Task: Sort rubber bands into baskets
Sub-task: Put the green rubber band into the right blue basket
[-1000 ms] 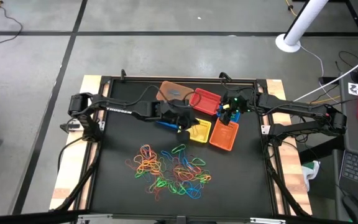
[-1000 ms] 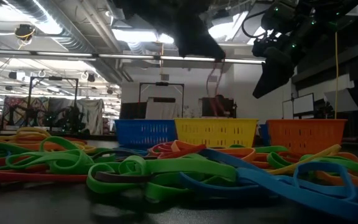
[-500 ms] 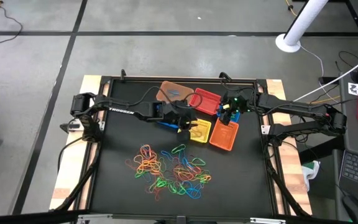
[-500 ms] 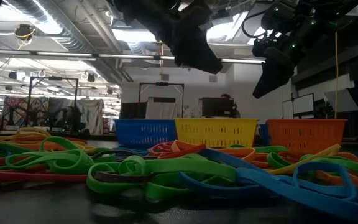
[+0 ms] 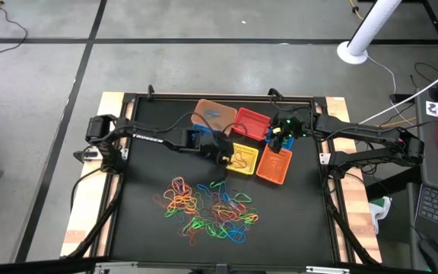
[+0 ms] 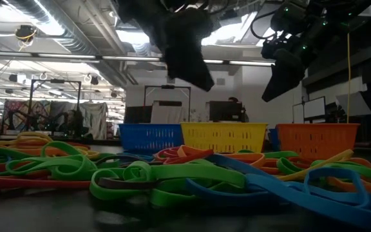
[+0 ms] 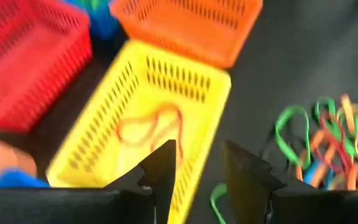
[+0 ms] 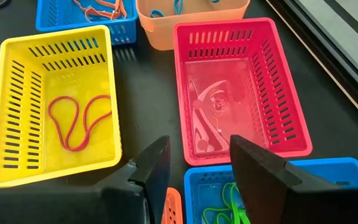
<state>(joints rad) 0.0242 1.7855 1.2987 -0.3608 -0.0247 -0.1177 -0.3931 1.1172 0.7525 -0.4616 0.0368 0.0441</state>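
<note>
Although a few bands already lie in the baskets, you are barely started: the yellow basket [image 8: 55, 102] holds one red band [image 8: 76, 121], the blue basket [image 8: 272, 193] a green one, and the big pile of rubber bands [image 5: 207, 207] waits on the table. Your left gripper [image 7: 197, 171] hangs spread and empty above the yellow basket; your right gripper [image 8: 194, 165], also spread, waits over the blue basket.

No legible txt except faint white lettering on left arm [image 5: 147, 137].
</note>
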